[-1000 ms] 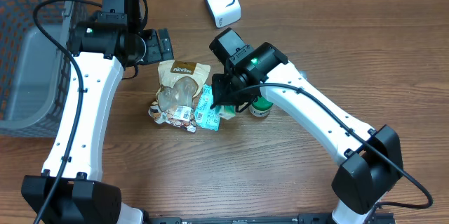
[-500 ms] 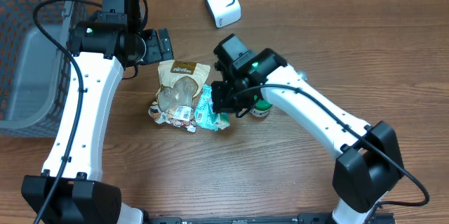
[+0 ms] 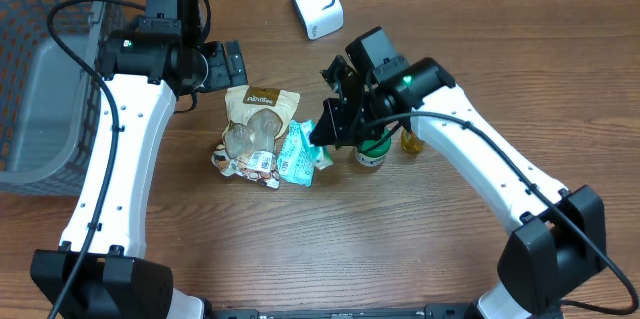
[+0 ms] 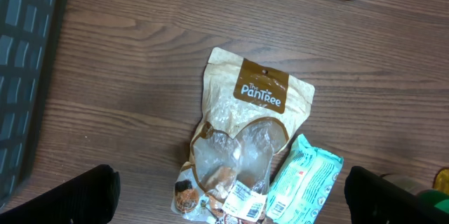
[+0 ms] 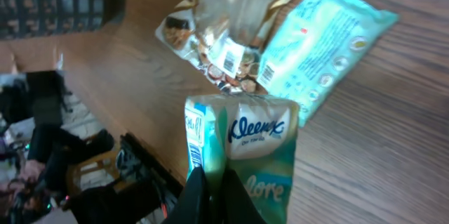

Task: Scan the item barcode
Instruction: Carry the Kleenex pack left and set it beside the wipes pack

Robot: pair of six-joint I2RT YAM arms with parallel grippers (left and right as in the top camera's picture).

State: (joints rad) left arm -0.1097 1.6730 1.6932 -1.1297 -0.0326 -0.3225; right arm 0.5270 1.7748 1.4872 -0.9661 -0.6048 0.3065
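We note: brown wood-grain surface [image 3: 330, 249]. Teal-green Kleenex pack [image 5: 242, 147], white oval with dark blue lettering, white barcode strip on side. Pale mint wipes pack [image 5: 326, 41], small white labels. Tan PanTree pouch [image 4: 247, 119], brown label, white lettering, clear window. White scanner [image 3: 316, 2]. Grey mesh basket [image 3: 30, 109]. We see left arm [image 3: 110, 159] and right arm [image 3: 480, 164] white, joints black.

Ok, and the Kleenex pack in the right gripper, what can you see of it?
The Kleenex pack is a small, soft pocket pack in glossy green and white film, with the blue brand name across its front. A barcode runs down its narrow left side panel. The right gripper pinches its lower edge, fingers shut on it. It shows upright in the wrist view, and nothing else appears to touch it.
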